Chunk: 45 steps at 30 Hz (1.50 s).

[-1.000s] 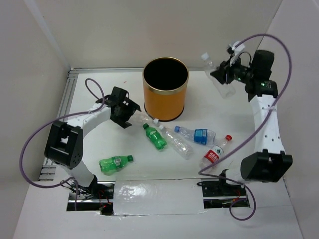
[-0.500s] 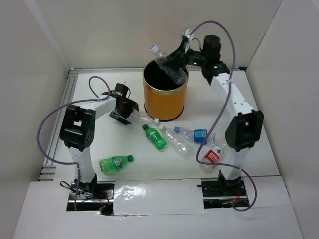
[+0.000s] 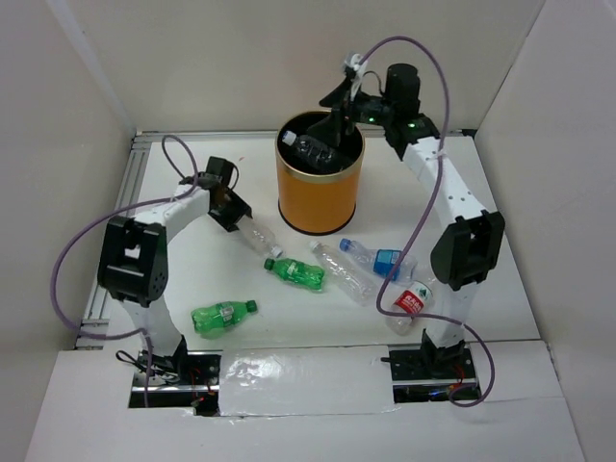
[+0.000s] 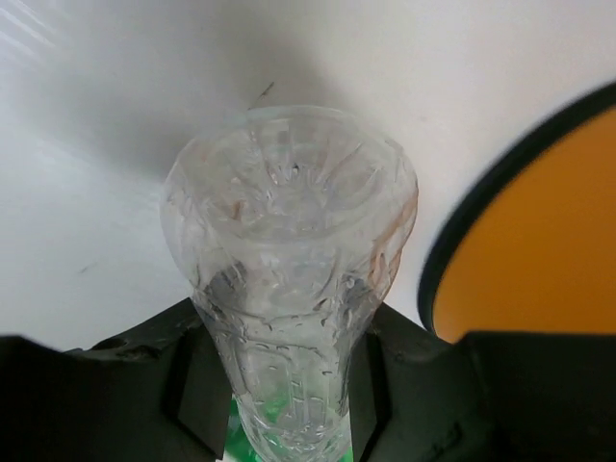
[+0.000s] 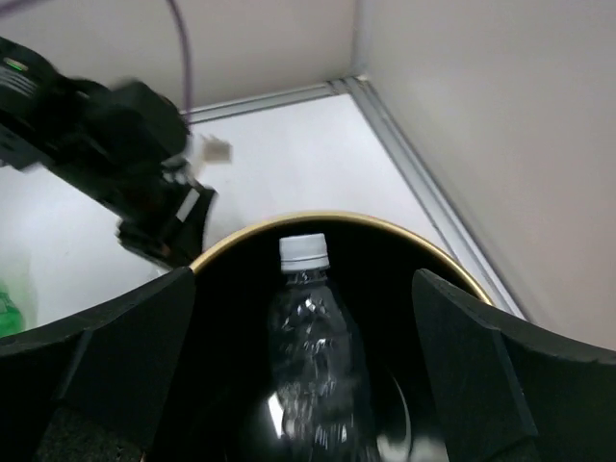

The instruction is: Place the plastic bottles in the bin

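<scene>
White walls close off a white table (image 3: pixel 192 279) on three sides, with the orange bin (image 3: pixel 318 197) standing near the middle of its far edge. The main risk lies with the left end effector (image 3: pixel 237 216). It is pinched onto a clear bottle (image 3: pixel 257 238) low over the table to the left of the bin, and much of that bottle sticks out beyond the fingers (image 4: pixel 197 385). The plastic is thin and crushable, so it could twist or slip out of the pinch on the way up, or clip the gold rim (image 3: pixel 285 144), since the bin wall stands just beside it. A second hazard is crowding: the right end effector (image 3: pixel 337 106) hangs over the bin mouth at the side facing the far edge, its fingers spread wide with nothing between them. A carry from the left could run into it unless it clears first. Just beyond those spread fingers a second clear bottle (image 5: pixel 313 327) is inside the black interior, white cap up toward the rim. Five more wait near the table's centre and near edge — a green bottle (image 3: pixel 295 273) close to the held one, another green bottle (image 3: pixel 223 316) toward the near left corner, a third clear bottle (image 3: pixel 344 273), a blue-labelled bottle (image 3: pixel 377 260) and a red-capped bottle (image 3: pixel 412 300).
</scene>
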Each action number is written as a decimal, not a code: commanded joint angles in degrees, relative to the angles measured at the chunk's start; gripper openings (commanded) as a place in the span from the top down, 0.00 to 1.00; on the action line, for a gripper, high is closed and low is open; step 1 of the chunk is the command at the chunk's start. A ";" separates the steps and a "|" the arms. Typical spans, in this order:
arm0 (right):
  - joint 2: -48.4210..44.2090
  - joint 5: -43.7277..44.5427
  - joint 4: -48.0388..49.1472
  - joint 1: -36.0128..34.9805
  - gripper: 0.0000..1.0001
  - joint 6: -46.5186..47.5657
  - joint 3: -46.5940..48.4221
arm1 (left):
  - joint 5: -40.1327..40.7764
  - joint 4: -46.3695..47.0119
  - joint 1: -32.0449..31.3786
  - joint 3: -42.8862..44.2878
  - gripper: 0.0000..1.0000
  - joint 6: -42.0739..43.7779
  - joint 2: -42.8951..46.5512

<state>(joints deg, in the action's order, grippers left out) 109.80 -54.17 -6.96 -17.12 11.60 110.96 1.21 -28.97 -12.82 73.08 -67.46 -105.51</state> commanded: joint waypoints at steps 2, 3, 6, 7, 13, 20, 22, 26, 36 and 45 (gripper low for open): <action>-11.17 0.56 -6.99 6.83 0.00 0.79 0.05 | 4.24 1.19 0.78 3.47 1.00 9.70 15.99; -12.40 0.56 -9.97 9.28 0.00 2.28 0.05 | 4.85 1.81 0.78 5.48 1.00 10.50 18.13; -18.11 0.29 -24.47 13.50 0.31 12.20 -5.01 | 4.32 6.81 0.26 10.04 1.00 13.66 24.45; -21.70 1.34 -30.42 14.13 0.47 14.83 -7.66 | 4.32 9.96 -0.79 11.20 1.00 14.72 25.26; -31.57 11.89 -42.69 14.75 0.56 37.09 -36.66 | 3.18 18.69 -7.74 24.09 1.00 23.59 19.93; -32.28 19.62 -39.64 12.29 0.00 36.58 -52.67 | 8.87 17.82 -17.76 43.79 0.84 33.25 2.53; -31.58 23.14 -37.43 11.07 0.00 35.43 -55.48 | 13.54 14.49 -19.60 49.93 0.76 38.86 -3.34; -28.42 26.39 -33.65 9.92 0.00 35.43 -57.87 | 14.26 9.11 -22.16 46.67 0.38 45.74 -5.32; -21.03 31.59 -27.92 8.25 0.36 37.01 -62.00 | 24.00 3.41 -27.87 35.39 0.00 48.05 11.25; -41.72 20.08 -36.81 15.62 0.98 39.21 -55.42 | 14.27 -5.48 -31.21 -3.70 0.00 4.57 31.42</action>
<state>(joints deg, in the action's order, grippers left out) 78.72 -28.51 -41.06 -4.19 49.30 49.71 20.56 -29.63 -44.40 81.56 -41.67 -73.12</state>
